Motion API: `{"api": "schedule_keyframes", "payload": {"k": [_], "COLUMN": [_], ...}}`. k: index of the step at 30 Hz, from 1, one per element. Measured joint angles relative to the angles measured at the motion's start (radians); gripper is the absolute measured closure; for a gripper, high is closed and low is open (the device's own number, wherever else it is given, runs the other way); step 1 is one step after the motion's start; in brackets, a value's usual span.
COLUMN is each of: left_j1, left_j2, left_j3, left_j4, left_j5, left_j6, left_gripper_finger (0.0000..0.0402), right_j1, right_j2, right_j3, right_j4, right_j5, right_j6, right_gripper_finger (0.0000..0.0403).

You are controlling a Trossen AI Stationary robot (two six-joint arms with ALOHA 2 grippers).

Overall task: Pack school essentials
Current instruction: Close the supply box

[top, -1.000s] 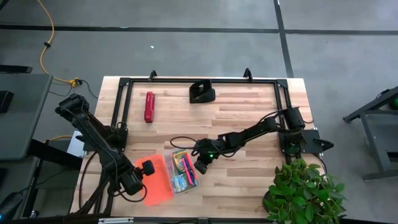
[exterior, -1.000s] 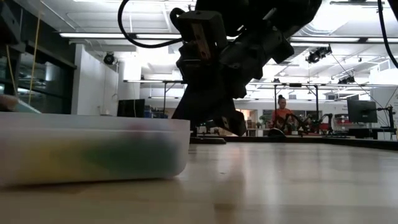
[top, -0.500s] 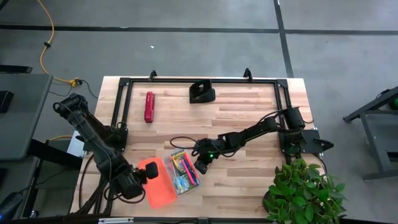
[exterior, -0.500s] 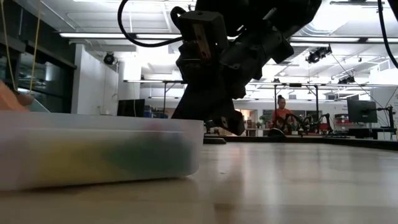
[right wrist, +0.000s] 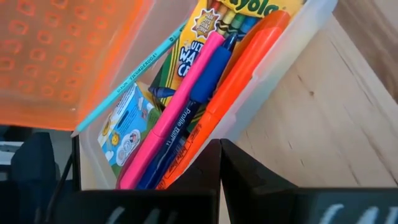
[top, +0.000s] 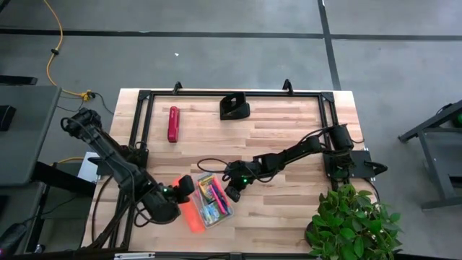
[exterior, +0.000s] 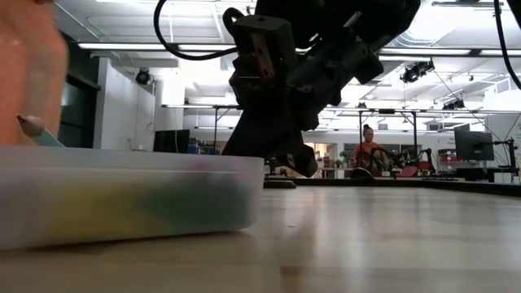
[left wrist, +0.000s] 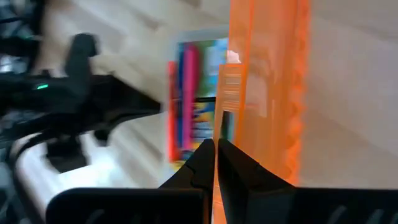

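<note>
Orange translucent plastic lid [top: 189, 210], thin, light and likely flexy, pinched at its edge in the closed left gripper [left wrist: 216, 163], stands tilted just ahead over the clear pencil box [right wrist: 292, 59] of pens, closed right gripper [top: 232, 191] braced alongside.

Overhead, table-level, two close wrist views.

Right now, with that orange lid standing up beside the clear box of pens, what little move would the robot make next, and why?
Probably the left hand, shut on the translucent orange plastic lid, tips it further over the clear plastic box. The lid stands on edge at the box's side, the pens and crayon box lie inside, and the right hand rests shut at the box's other side, seemingly steadying it.
</note>
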Motion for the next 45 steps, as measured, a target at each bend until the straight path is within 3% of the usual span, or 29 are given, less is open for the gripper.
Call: {"api": "schedule_keyframes", "payload": {"k": [8, 30, 45], "left_j1": [0.065, 0.251, 0.315], "left_j2": [0.005, 0.012, 0.01], "left_j3": [-0.005, -0.007, -0.006], "left_j4": [0.106, 0.192, 0.305], "left_j5": [-0.063, 0.116, 0.124], "left_j6": [0.033, 0.033, 0.053], "left_gripper_finger": [0.0398, 0.0396, 0.0311], "right_j1": [0.0, -0.001, 0.0], "right_j2": [0.001, 0.0, 0.0], "right_j3": [0.0, 0.0, 0.0], "right_j4": [0.003, 0.001, 0.003], "right_j5": [-0.001, -0.005, -0.008], "right_j6": [0.0, 0.0, 0.0], "right_gripper_finger": [0.0403, 0.0403, 0.0403]}}
